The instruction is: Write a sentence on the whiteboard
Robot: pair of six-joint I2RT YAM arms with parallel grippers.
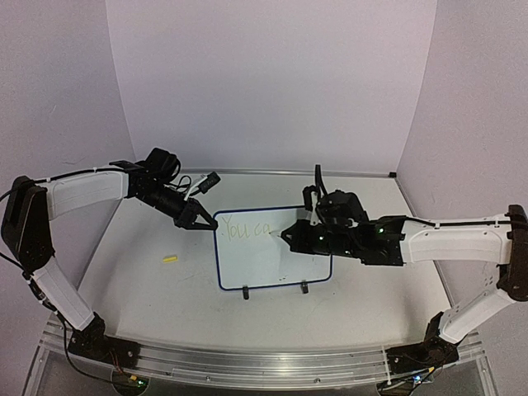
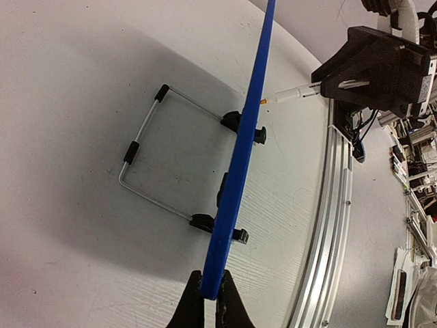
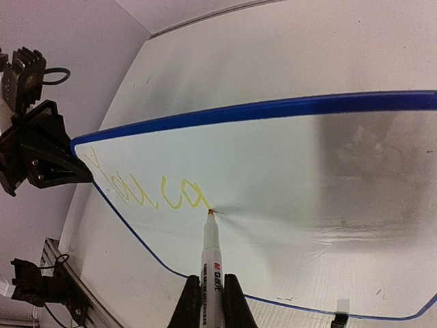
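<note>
- whiteboard (image 1: 272, 268) stands mid-table; left gripper (image 1: 198, 221) clenches its 10 o'clock corner.
- right gripper (image 1: 290, 235) grasps a marker (image 3: 210, 249), tip touching the board.
- sentence (image 3: 147, 190) reads only "you ca" (faint from above).
- wire stand (image 2: 130, 152) shows clearly only from the left wrist.

Whiteboard (image 1: 256, 266) on table (image 1: 148, 299) (marker (image 3: 210, 260) against it)

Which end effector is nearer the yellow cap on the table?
Left end effector: clamped on the whiteboard's corner, close by the cap. The right end effector is across the board.
</note>
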